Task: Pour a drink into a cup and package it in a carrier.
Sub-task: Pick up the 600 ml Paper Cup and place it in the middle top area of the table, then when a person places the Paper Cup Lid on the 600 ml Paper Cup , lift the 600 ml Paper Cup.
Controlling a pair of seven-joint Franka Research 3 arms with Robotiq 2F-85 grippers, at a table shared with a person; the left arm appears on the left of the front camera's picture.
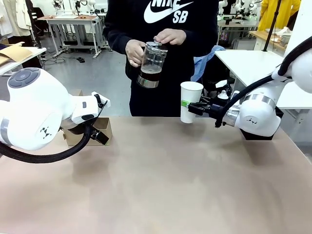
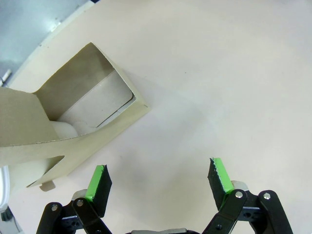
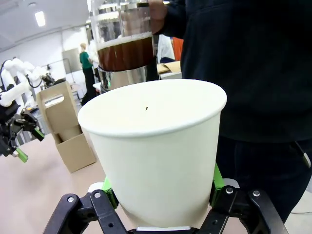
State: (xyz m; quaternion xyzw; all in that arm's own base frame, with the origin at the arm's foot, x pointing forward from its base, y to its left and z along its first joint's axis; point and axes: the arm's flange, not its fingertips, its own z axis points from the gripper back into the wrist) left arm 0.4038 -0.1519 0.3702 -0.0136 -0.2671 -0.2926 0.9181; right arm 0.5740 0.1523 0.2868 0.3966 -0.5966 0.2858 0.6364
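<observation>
A person stands at the far side and holds the glass press pot [image 1: 151, 66] with both hands, the dark drink [image 3: 126, 52] filling its lower part. The pot hangs up and to the left of the white paper cup [image 1: 190, 101]. My right gripper [image 1: 196, 108] is shut on the cup's side and holds it upright just above the table's far edge. In the right wrist view the cup [image 3: 156, 156] sits between the green pads [image 3: 217, 184]. The brown cardboard carrier [image 1: 105, 127] stands at the far left, partly hidden by my left arm. My left gripper [image 2: 160, 183] hangs open beside the carrier [image 2: 73, 117].
The tan table [image 1: 161, 185] stretches wide between the arms. A white side table [image 1: 243, 61] stands behind my right arm. In the right wrist view my left gripper [image 3: 14, 139] shows far off beside the carrier [image 3: 68, 126].
</observation>
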